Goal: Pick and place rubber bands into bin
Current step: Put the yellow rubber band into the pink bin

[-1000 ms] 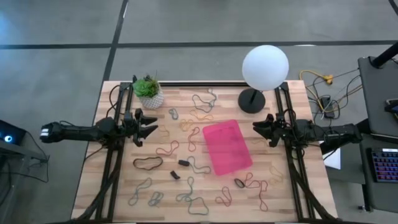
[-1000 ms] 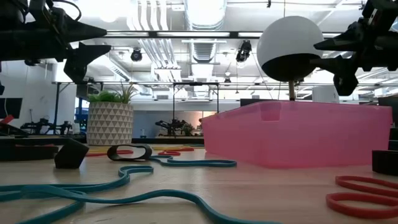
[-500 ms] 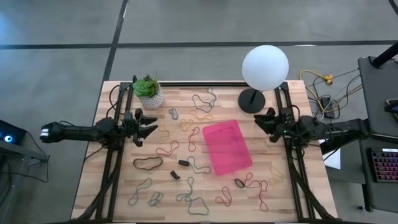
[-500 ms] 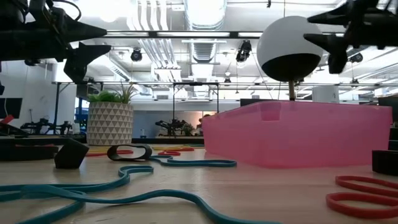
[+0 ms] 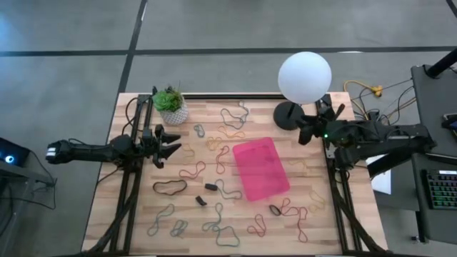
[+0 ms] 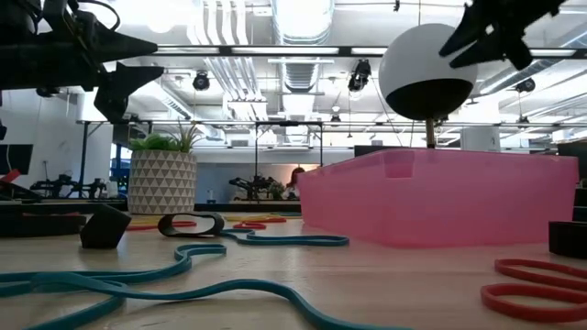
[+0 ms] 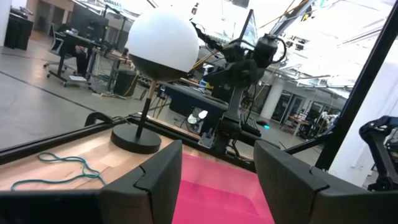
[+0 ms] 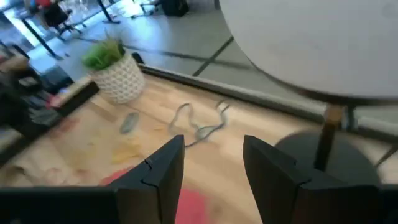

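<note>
While rubber bands (image 5: 215, 188) litter the wooden counter (image 5: 128, 218) around the pink bin (image 5: 260, 168), both pincers, left (image 5: 171, 145) and right (image 5: 307, 130), hover released, with no legible writing.

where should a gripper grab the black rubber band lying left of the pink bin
Take the black rubber band across one long strand near its middle, coming straight down from above. It lies flat as an open oval on the table, so pinching one side seems easiest.

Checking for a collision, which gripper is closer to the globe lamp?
Right. The right gripper is open beside the lamp's base; the left gripper, also open, is across the table near the plant.
</note>
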